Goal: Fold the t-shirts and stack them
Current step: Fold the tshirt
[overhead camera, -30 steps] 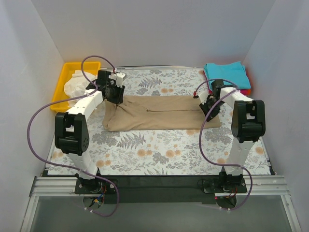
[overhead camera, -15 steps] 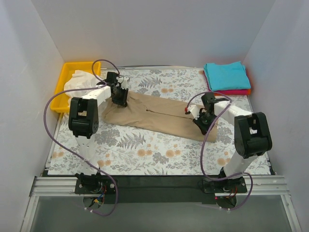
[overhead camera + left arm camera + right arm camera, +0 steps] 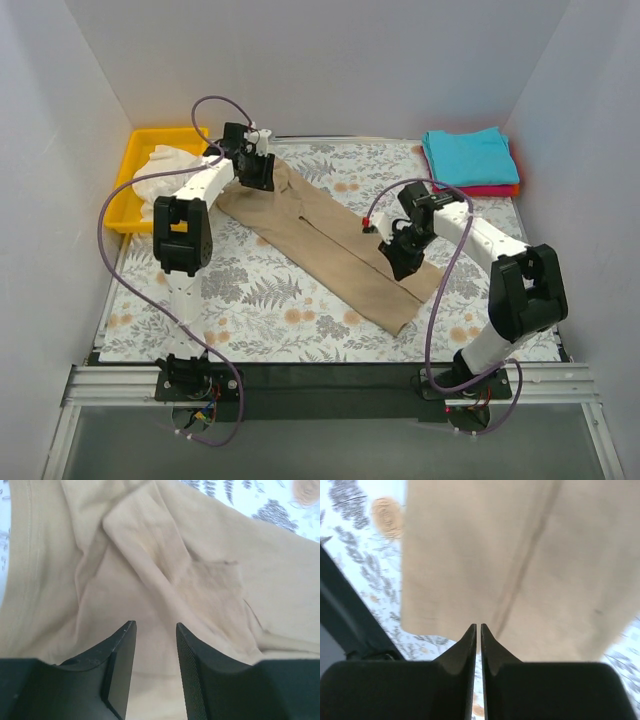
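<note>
The tan-khaki pair of trousers (image 3: 320, 235), folded into a long strip, lies diagonally on the printed cloth from far left to near right. My left gripper (image 3: 258, 172) is at its far left end. In the left wrist view the gripper (image 3: 156, 626) is open, with tan cloth (image 3: 200, 555) flat below the jaws. My right gripper (image 3: 405, 258) is on the strip's right part. In the right wrist view it (image 3: 478, 626) is pinched nearly shut at the trousers' edge (image 3: 520, 555). The teal t-shirt (image 3: 468, 155) lies folded on the red-pink one (image 3: 500, 189) at the far right. The white t-shirt (image 3: 160, 175) is in the bin.
A yellow bin (image 3: 135, 165) stands at the far left corner. The white cloth with ferns and flowers (image 3: 300, 300) covers the table. White walls close in the left, back and right sides. A black rail (image 3: 320, 375) runs along the near edge.
The tan strip has swung from lying crosswise to lying diagonally. My left gripper moved farther back with its end. My right gripper moved left and nearer with the other end.
</note>
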